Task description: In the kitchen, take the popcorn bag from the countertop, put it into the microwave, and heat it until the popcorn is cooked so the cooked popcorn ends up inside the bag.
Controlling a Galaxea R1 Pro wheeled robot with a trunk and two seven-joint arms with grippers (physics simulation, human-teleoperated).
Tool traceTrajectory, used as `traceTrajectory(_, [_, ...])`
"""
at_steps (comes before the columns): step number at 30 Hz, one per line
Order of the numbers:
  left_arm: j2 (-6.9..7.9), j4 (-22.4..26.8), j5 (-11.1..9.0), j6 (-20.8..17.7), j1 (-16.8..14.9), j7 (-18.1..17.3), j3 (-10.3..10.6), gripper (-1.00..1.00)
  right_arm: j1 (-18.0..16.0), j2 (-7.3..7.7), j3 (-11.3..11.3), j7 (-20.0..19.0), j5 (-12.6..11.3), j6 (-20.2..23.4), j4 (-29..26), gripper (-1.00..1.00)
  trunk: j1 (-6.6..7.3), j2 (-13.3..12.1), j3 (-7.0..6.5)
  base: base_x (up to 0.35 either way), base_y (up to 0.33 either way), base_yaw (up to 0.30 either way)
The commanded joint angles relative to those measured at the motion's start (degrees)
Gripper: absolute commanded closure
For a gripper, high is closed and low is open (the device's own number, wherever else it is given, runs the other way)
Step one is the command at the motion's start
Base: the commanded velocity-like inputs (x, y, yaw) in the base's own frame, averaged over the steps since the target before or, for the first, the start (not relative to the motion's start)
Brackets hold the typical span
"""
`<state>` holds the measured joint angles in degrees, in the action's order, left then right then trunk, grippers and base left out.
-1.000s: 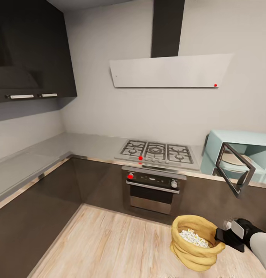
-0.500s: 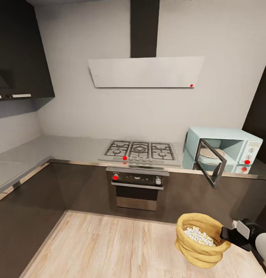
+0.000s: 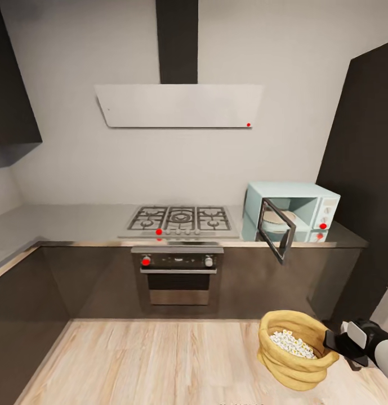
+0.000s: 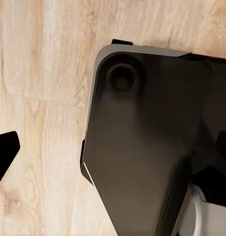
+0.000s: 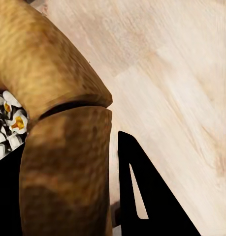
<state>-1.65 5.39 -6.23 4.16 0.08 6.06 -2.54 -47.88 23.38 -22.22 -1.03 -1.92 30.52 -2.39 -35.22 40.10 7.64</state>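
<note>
My right gripper (image 3: 332,341) clamped on rolled rim of popcorn bag (image 3: 295,350); bag hangs over wood floor (image 3: 160,360), well in front of microwave (image 3: 289,211) and below it. Popcorn (image 3: 292,344) heaped inside bag, whitish bits with yellow centres. Microwave sits on countertop (image 3: 75,222), just right of 4-burner hob (image 3: 179,219), door (image 3: 275,229) swung open, 1 red light on panel. Oven (image 3: 178,275) under hob. Left gripper: I see 1 dark finger tip (image 4: 4,155) over floor beside robot base (image 4: 147,147); cannot tell whether its jaws are apart.

Black gripper (image 3: 335,341), white-grey forearm (image 3: 385,354).
</note>
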Motion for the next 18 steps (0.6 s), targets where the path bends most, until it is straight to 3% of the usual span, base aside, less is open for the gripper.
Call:
traceTrajectory(1, [-0.02, 0.1, -0.5, 0.1, 0.0, 0.0, -0.2, -1.00, 0.0, 0.00, 0.1, -0.1, -0.2, 0.3, -0.1, 1.00, -0.02, 0.1, 0.09, 0.000, 0.000, -0.281])
traceTrajectory(18, [-0.02, 0.1, -0.4, 0.1, 0.0, 0.0, -0.2, -1.00, 0.0, 0.01, 0.1, -0.2, -0.1, 0.2, -0.2, 1.00, -0.02, 0.1, 0.09, 0.000, 0.000, -0.281])
